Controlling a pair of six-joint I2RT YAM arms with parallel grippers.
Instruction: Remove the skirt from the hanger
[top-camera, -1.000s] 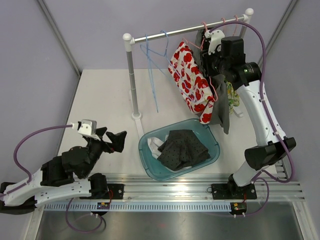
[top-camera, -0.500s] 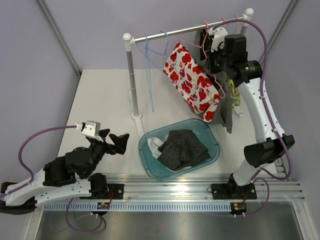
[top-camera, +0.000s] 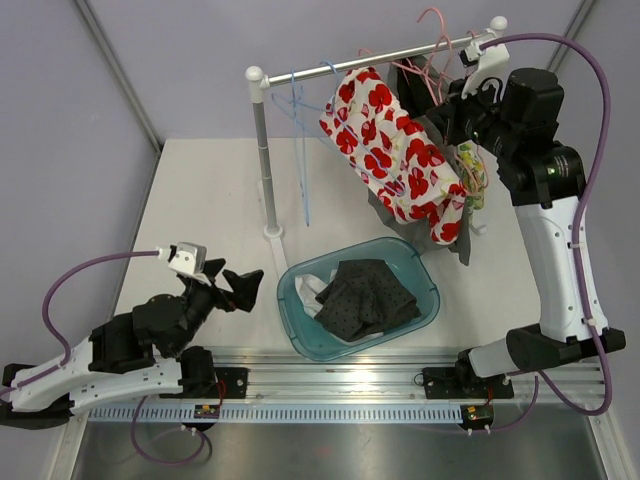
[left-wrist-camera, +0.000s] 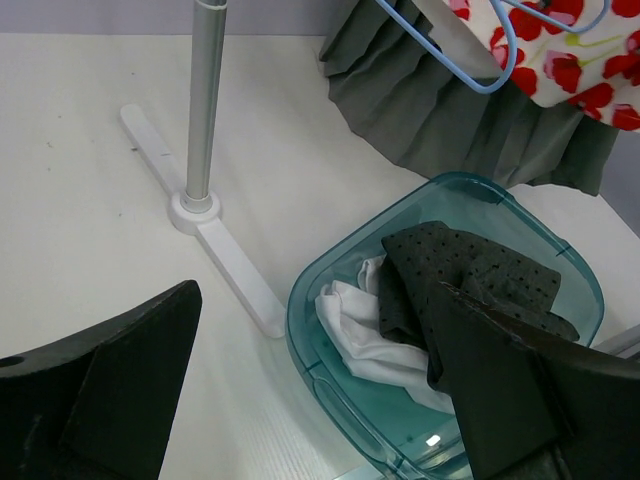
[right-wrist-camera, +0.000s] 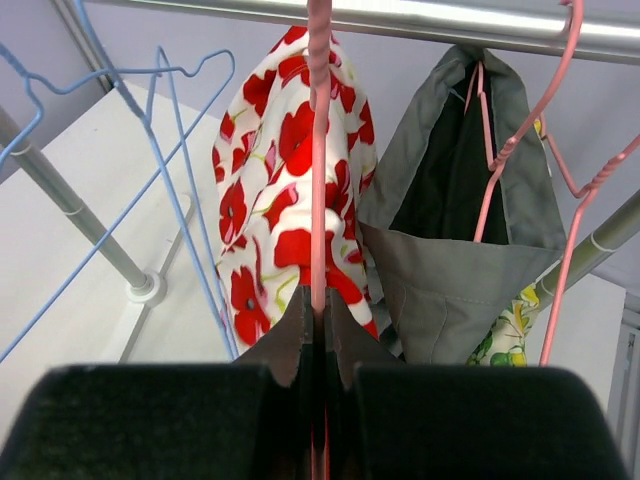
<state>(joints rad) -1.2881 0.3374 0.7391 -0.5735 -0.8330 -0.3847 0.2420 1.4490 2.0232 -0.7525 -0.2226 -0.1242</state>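
Skirt (top-camera: 395, 160) hanger (right-wrist-camera: 318, 110) between closed right fingers (right-wrist-camera: 293, 335)

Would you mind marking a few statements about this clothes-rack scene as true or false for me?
1. The right gripper is shut on a pink hanger. True.
2. The left gripper is shut. False: it is open and empty, beside the teal basin.
3. The basin holds a dark dotted cloth and a white cloth. True.
4. The red-flowered skirt lies in the basin. False: it hangs up by the rail.
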